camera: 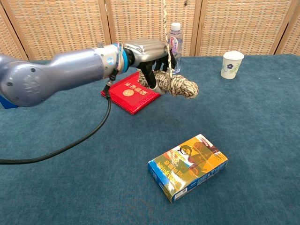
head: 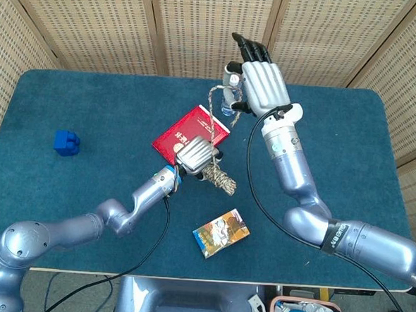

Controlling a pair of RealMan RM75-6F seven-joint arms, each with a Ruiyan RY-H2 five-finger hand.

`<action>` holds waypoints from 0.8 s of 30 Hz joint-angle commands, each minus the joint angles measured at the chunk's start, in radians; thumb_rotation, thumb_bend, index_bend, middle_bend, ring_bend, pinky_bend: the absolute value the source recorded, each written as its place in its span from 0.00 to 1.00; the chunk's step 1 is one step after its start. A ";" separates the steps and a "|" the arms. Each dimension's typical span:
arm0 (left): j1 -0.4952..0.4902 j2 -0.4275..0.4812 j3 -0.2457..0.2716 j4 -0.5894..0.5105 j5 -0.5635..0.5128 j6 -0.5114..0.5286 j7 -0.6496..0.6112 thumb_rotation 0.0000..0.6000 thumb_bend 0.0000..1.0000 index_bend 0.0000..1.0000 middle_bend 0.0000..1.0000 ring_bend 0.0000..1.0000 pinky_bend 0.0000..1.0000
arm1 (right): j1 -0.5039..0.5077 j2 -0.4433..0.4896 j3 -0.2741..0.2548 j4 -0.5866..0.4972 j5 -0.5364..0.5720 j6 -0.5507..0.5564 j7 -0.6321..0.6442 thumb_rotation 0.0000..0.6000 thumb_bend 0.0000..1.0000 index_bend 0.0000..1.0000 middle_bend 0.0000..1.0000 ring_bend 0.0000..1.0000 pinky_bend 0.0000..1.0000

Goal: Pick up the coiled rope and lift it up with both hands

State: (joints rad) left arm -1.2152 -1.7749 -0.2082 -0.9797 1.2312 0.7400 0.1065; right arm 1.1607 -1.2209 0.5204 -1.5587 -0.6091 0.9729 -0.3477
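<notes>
In the head view, the left robot hand gripped the coiled rope above the bench; the right robot hand pinched its strand, raised far. In the chest view, one red booklet, one bottle, one cup, one box.

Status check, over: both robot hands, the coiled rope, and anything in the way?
Left robot hand grips coiled rope, off the table. Right robot hand high, holding the rope's loose strand. Red booklet underneath; no obstruction.

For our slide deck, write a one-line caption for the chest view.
Left hand holds the coiled rope above the red booklet.
</notes>
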 commanded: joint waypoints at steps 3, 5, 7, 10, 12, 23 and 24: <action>0.039 0.112 0.044 -0.049 0.145 0.027 -0.236 1.00 0.60 0.81 0.64 0.52 0.67 | -0.056 -0.028 -0.050 0.139 0.026 -0.061 0.081 1.00 0.46 0.68 0.00 0.00 0.00; 0.052 0.139 0.043 -0.065 0.170 0.046 -0.321 1.00 0.60 0.81 0.64 0.52 0.67 | -0.082 -0.036 -0.059 0.172 0.029 -0.087 0.125 1.00 0.46 0.68 0.00 0.00 0.00; 0.059 0.162 0.049 -0.074 0.197 0.063 -0.376 1.00 0.60 0.81 0.64 0.52 0.67 | -0.102 -0.042 -0.067 0.195 0.026 -0.113 0.160 1.00 0.46 0.68 0.00 0.00 0.00; 0.067 0.191 0.051 -0.089 0.218 0.076 -0.441 1.00 0.60 0.81 0.64 0.52 0.67 | -0.130 -0.055 -0.085 0.225 0.007 -0.144 0.205 1.00 0.46 0.68 0.00 0.00 0.00; 0.072 0.204 0.040 -0.099 0.209 0.076 -0.481 1.00 0.60 0.81 0.64 0.52 0.67 | -0.150 -0.067 -0.096 0.232 -0.010 -0.160 0.238 1.00 0.46 0.68 0.00 0.00 0.00; 0.074 0.177 -0.043 -0.091 0.121 0.092 -0.475 1.00 0.60 0.81 0.65 0.53 0.67 | -0.222 -0.101 -0.153 0.213 -0.155 -0.166 0.324 1.00 0.46 0.68 0.00 0.00 0.00; 0.073 0.172 -0.055 -0.093 0.104 0.090 -0.464 1.00 0.60 0.81 0.65 0.53 0.67 | -0.230 -0.105 -0.159 0.210 -0.175 -0.164 0.332 1.00 0.46 0.68 0.00 0.00 0.00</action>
State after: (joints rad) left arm -1.1413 -1.5913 -0.2396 -1.0715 1.3620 0.8262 -0.3708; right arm 0.9458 -1.3183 0.3761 -1.3390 -0.7584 0.8092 -0.0284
